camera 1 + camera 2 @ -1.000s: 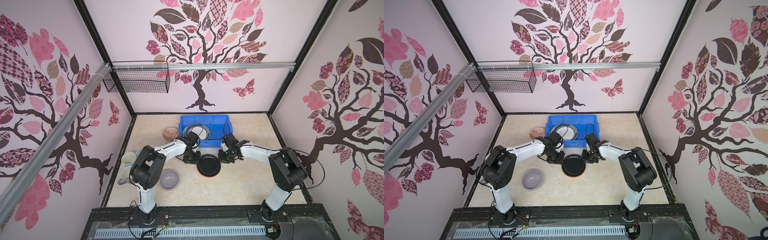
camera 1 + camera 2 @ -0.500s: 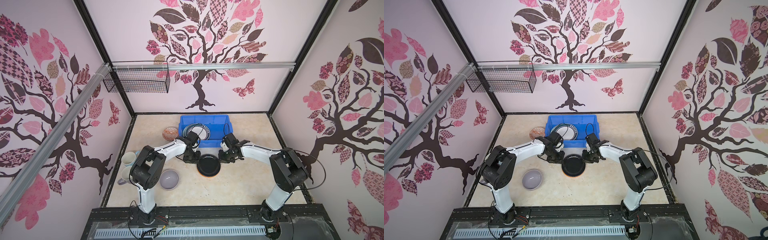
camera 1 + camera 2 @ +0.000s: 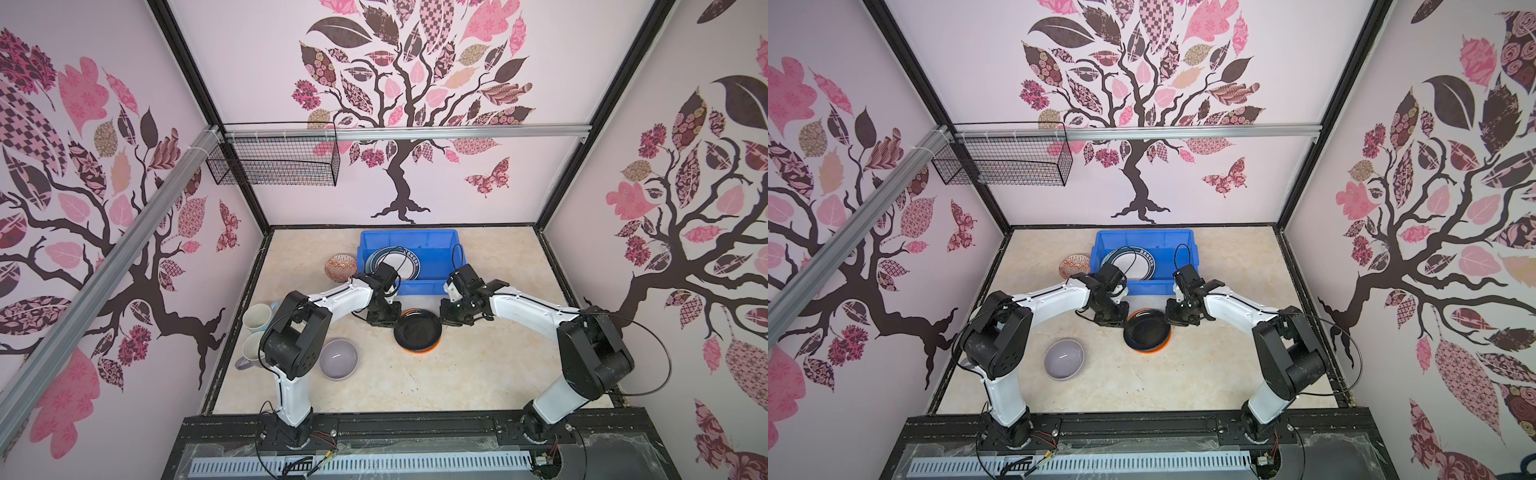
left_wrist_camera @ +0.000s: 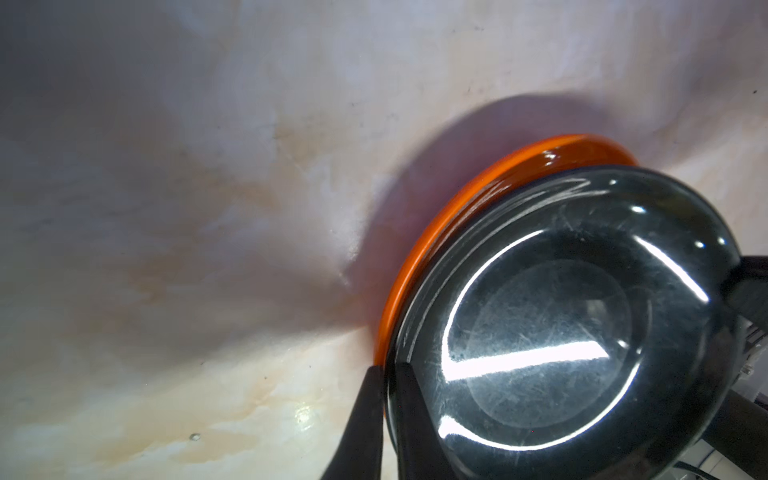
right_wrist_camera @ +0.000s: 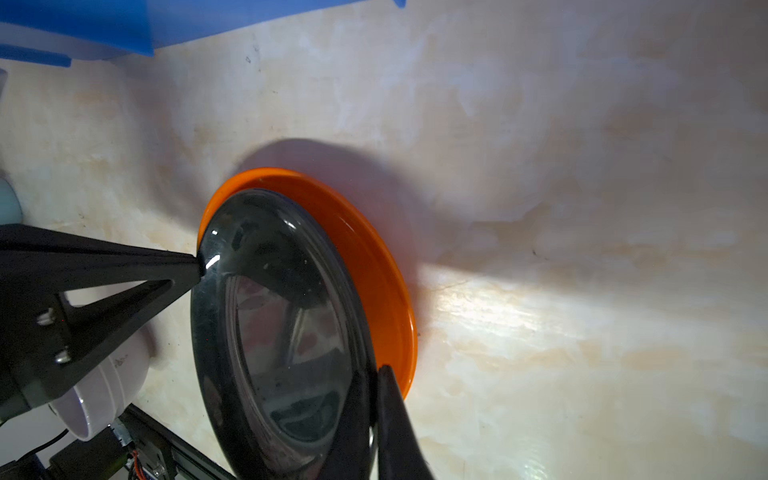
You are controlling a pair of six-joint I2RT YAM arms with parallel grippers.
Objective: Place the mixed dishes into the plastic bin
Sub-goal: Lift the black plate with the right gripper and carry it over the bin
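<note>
As left end effector [image 4: 389,370] clamps black plate [image 4: 540,332] rim — right end effector [image 5: 372,375] clamps opposite rim.

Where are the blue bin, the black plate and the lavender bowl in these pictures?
blue bin [image 3: 415,240]: in a top view, on its far inner wall.
black plate [image 3: 417,329]: in a top view, on its glossy middle.
lavender bowl [image 3: 338,358]: in a top view, inside its hollow.

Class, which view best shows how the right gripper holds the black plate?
The right wrist view: the right gripper is seen close up, its fingers pinching the black plate by its rim. The left wrist view catches only a dark sliver of it; both top views show it small, grip hidden.
</note>
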